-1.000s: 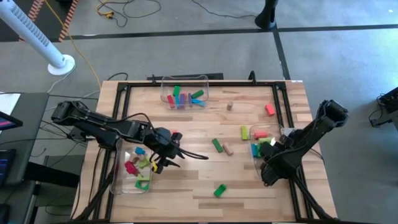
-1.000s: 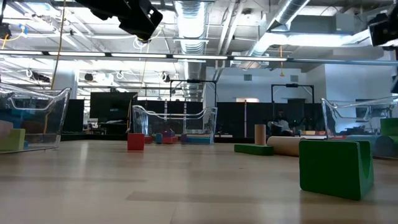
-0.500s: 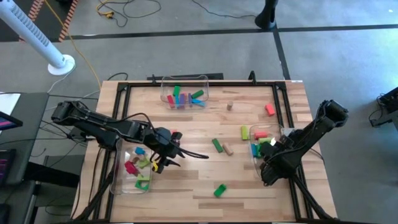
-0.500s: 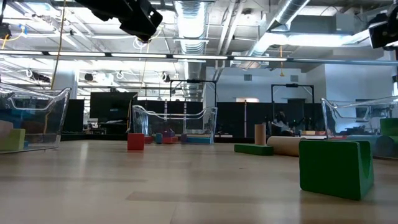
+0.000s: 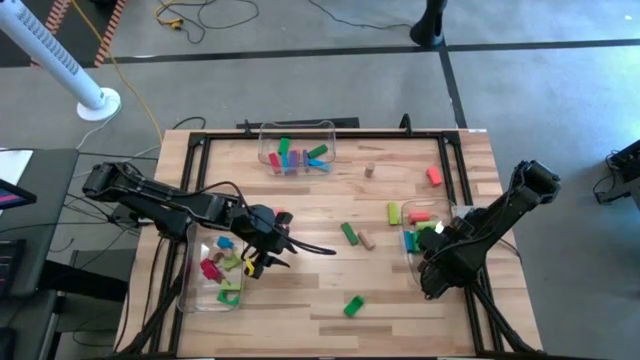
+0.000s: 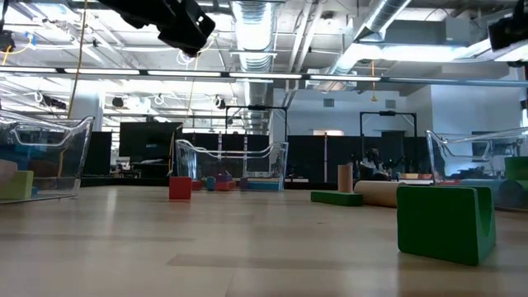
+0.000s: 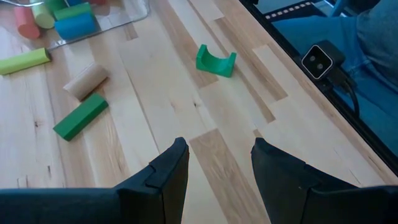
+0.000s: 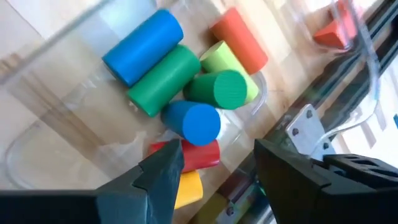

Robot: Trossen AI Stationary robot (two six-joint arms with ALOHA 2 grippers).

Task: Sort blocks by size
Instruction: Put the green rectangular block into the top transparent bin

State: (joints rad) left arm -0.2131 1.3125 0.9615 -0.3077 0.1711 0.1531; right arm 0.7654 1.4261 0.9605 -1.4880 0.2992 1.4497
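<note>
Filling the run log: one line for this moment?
right gripper: open over right bin, cylinders inside | left gripper: open, empty, above table | green arch: loose

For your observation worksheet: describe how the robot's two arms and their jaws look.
Both arms are dark, jointed segments with black cables trailing along them. The left gripper and right gripper each end in two dark, matte, blocky jaws with angled tips.

Wooden table (image 5: 300, 300), three clear bins (image 5: 297, 131), loose blocks (image 5: 353, 305), perhaps seven
</note>
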